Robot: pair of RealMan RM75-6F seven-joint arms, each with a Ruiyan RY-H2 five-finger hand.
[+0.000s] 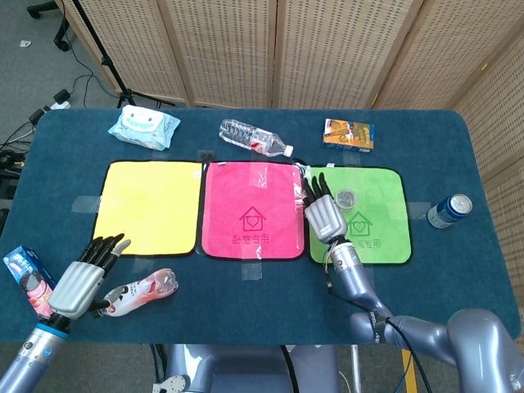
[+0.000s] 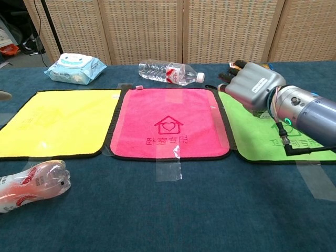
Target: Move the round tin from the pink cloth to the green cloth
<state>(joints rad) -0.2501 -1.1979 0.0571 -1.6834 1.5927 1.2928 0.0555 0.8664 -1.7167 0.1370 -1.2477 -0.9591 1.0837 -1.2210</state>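
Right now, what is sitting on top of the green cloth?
A small round silver tin sits on the green cloth. The right hand hangs over its left edge, covering that part.

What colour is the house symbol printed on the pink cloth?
Dark red on the square pink cloth, clearest in the chest view.

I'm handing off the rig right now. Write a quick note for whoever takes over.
Right hand: open, holding nothing, above the left edge of the green cloth.
Left hand: open, beside the crumpled plastic bottle near the table's front-left edge.
Small round metal tin: lying on the green cloth, just right of the right hand.
Pink cloth: bare.
Done: tin placed.
Left: apparently only pulling the right hand clear.
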